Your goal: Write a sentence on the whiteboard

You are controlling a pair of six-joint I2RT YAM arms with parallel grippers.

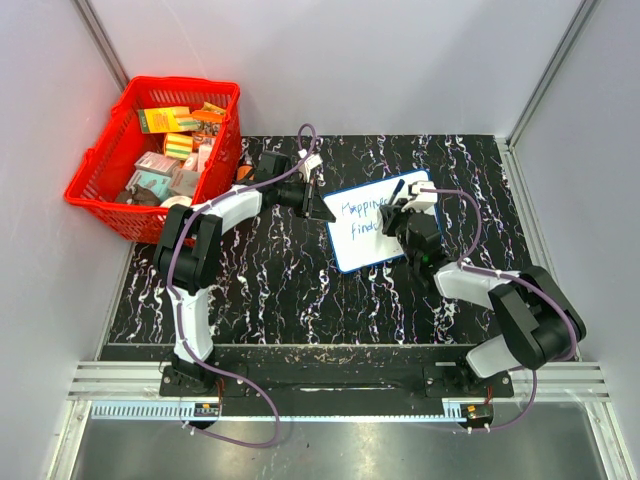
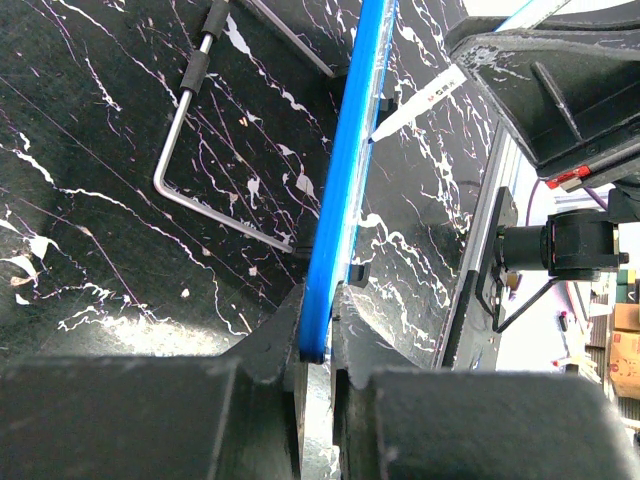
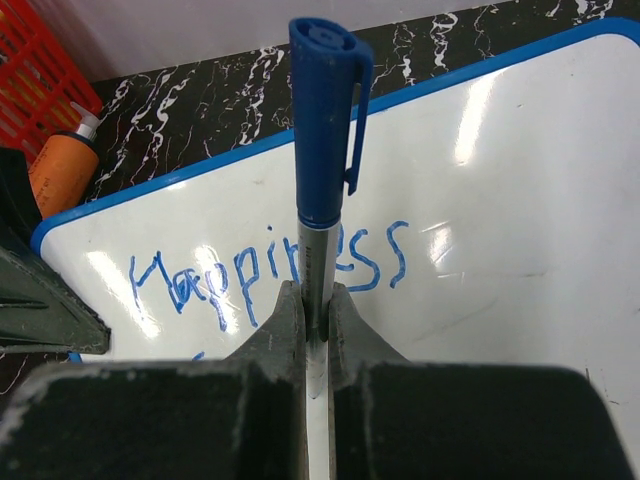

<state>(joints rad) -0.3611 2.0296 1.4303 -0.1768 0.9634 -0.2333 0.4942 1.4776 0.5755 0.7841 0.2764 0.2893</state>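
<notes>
- One whiteboard (image 1: 350,255): a flat, glossy white rectangle with a thin blue rim and rounded corners. It sits mid-table (image 1: 270,290) on black, white-veined marble pattern, its long axis running about 8 to 2 o'clock.
- One sentence (image 1: 362,215): blue handwriting in two lines, "Happiness" on top.
- Two grippers: the left gripper (image 2: 318,345) pinches the board's 9 o'clock rim. The right gripper (image 3: 310,310) is clamped on one marker (image 3: 322,150), blue cap upward.
- One red lattice basket (image 1: 100,170) at 10 o'clock.

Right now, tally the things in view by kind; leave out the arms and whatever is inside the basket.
whiteboard: 1
marker: 1
orange bottle: 1
red basket: 1
bent metal rod: 1
Total: 5
</notes>
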